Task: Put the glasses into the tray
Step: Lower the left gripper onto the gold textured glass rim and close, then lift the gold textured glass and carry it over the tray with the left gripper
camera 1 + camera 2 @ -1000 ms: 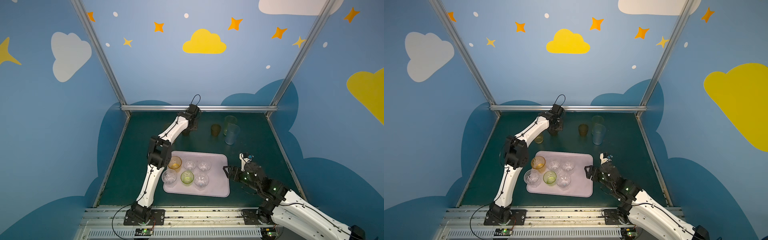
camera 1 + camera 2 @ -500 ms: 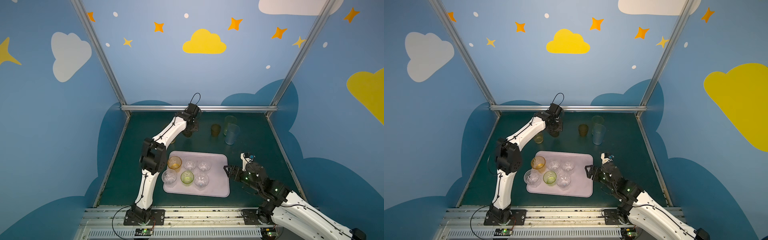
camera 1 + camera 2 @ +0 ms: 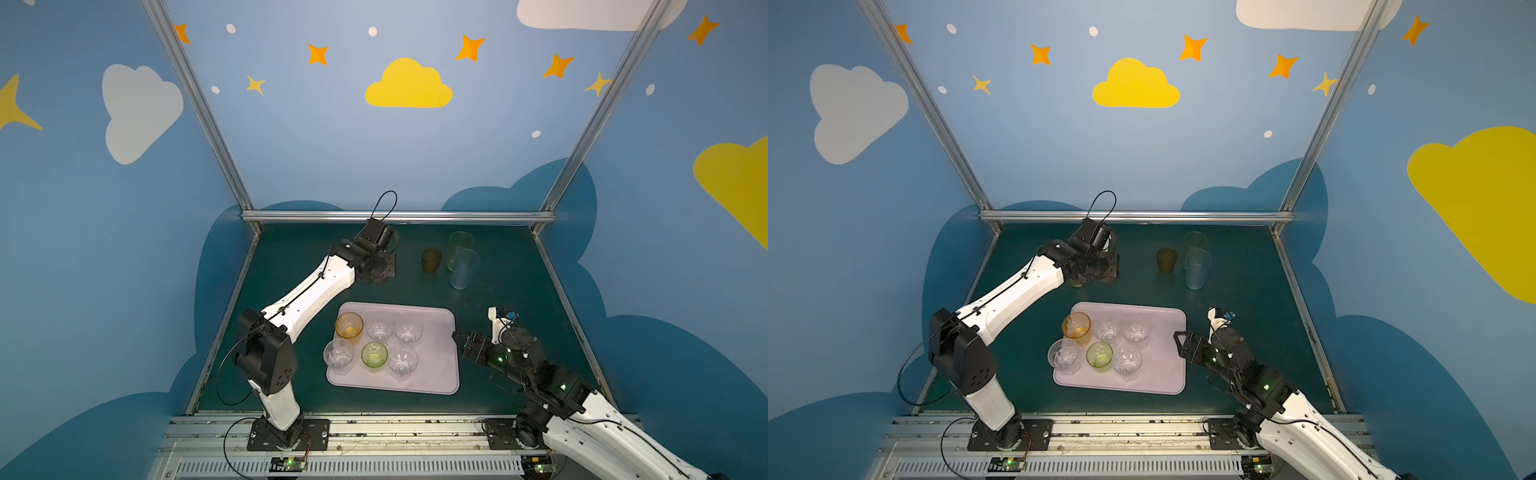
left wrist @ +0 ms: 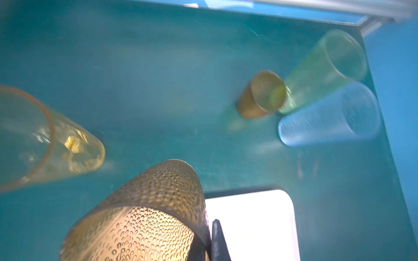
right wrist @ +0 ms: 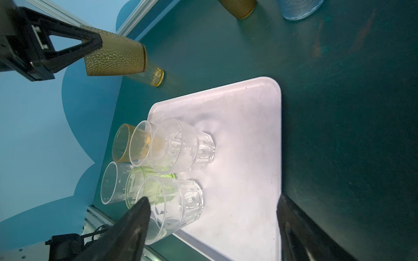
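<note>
While my left gripper (image 3: 380,277) hovers beyond the tray's (image 3: 436,365) far edge, both top views show little of its load; my right gripper (image 3: 457,343), jaws wide and empty, hovers at the tray's right edge, six glasses (image 3: 374,354) filling its left half. Left wrist view: closed jaws pinch the brown glass (image 4: 147,214) by its wall, the yellow glass (image 4: 74,146) beside it, three more glasses (image 4: 328,117) toward the table's (image 4: 181,56) far right corner. Right wrist view alone shows how little rim I hold: I judge the glass may swing, slip, or clip those six.
</note>
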`<state>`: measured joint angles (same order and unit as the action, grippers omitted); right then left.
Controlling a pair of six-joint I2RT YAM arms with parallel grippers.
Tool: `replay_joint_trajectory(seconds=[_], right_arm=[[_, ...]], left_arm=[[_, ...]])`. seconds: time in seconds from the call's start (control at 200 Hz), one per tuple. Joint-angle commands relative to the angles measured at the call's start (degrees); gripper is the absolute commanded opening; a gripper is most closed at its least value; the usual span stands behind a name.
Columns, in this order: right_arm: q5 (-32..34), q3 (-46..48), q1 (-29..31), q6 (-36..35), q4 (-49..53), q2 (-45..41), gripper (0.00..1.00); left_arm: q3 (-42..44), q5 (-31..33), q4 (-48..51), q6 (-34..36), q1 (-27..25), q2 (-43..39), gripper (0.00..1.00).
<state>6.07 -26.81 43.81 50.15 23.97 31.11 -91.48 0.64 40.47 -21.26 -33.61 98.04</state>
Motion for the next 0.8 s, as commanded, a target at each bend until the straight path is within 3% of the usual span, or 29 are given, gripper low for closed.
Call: replay_joint_trajectory(seconds=[0.0, 0.32, 0.796], right_arm=[[-1.11, -2.44, -0.53, -1.42, 2.89, -1.0, 0.86], [-5.97, -5.78, -3.08, -5.13, 7.1, -0.19, 0.87], [-18.22, -4.44, -11.64, -5.96, 10.99, -2.45, 0.86]], left_arm=[[2.4, 1.23, -0.35, 0.29, -1.84, -4.01, 0.04], [12.29, 2.52, -4.43, -0.36, -7.26, -15.7, 0.04], [14.2, 4.9, 1.81, -1.35, -17.01, -21.33, 0.04]])
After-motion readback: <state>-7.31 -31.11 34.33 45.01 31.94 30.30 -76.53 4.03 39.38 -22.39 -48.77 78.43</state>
